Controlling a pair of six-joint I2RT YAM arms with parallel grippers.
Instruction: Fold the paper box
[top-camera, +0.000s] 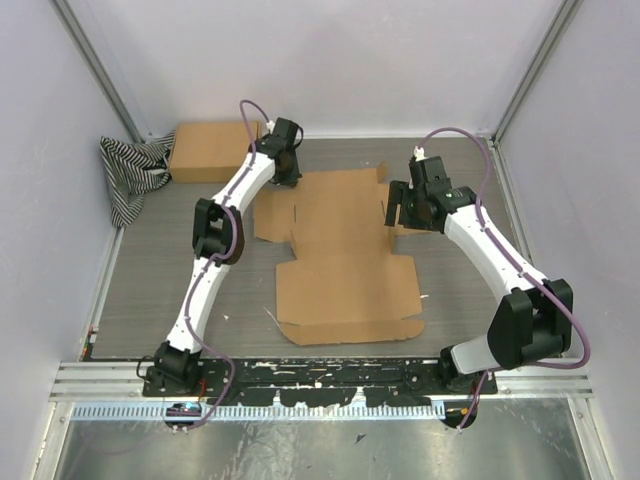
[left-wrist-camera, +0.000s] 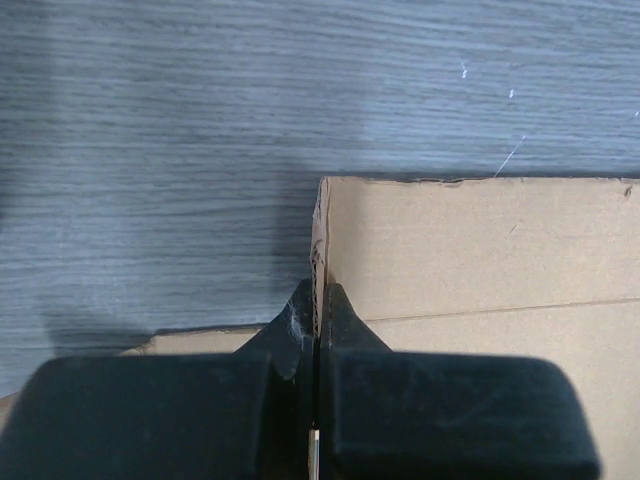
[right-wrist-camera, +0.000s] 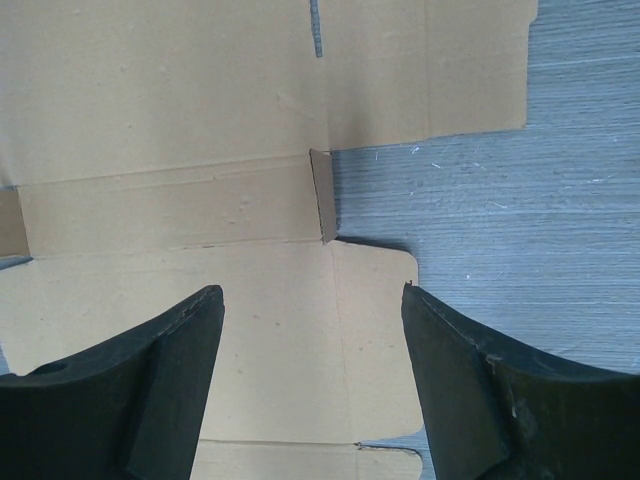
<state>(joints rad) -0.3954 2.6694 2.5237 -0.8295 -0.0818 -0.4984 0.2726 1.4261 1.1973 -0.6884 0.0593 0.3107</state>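
The paper box (top-camera: 345, 255) lies as a flat brown die-cut sheet with flaps and slits in the middle of the grey table. My left gripper (top-camera: 287, 172) is at the sheet's far left corner. In the left wrist view it (left-wrist-camera: 318, 300) is shut on the thin edge of a raised flap of the sheet (left-wrist-camera: 480, 250). My right gripper (top-camera: 400, 212) hovers over the sheet's right side. In the right wrist view it (right-wrist-camera: 312, 300) is open and empty above a rounded side flap (right-wrist-camera: 370, 330), beside a small upturned tab (right-wrist-camera: 322, 195).
A second, formed brown cardboard box (top-camera: 210, 150) stands at the back left, next to a black-and-white striped cloth (top-camera: 130, 172). White walls close in the table on three sides. A metal rail (top-camera: 320, 375) runs along the near edge.
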